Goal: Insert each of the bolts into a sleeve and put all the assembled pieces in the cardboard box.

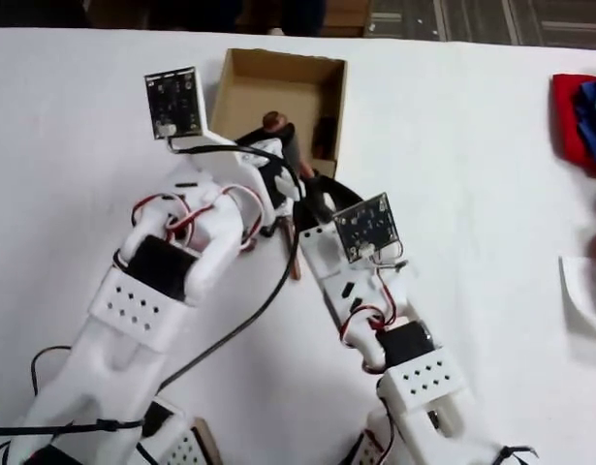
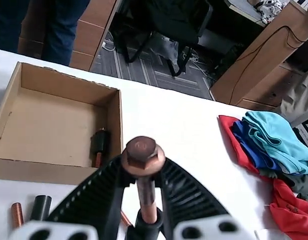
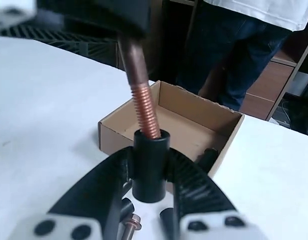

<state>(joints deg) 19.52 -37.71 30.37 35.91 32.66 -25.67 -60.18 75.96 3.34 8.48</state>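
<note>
Your left hand (image 2: 142,174) gripping copper bolt (image 2: 141,152) just under head; your right hand (image 3: 149,176) clamping black sleeve (image 3: 150,150) mid-body. Bolt tip sitting inside sleeve mouth, near box (image 2: 43,171). Both looking rigid, smooth, likely slippery: you're wanting firm grip, straight alignment.

white table (image 1: 472,116) | grey floor (image 2: 141,67) | wooden desk (image 2: 266,52) | possibly dark chair (image 2: 179,20)

You've got a copper bolt (image 2: 142,152) with its tip in an upright black sleeve (image 3: 149,167); one assembled piece (image 2: 99,145) lies in your box (image 1: 268,92).
</note>
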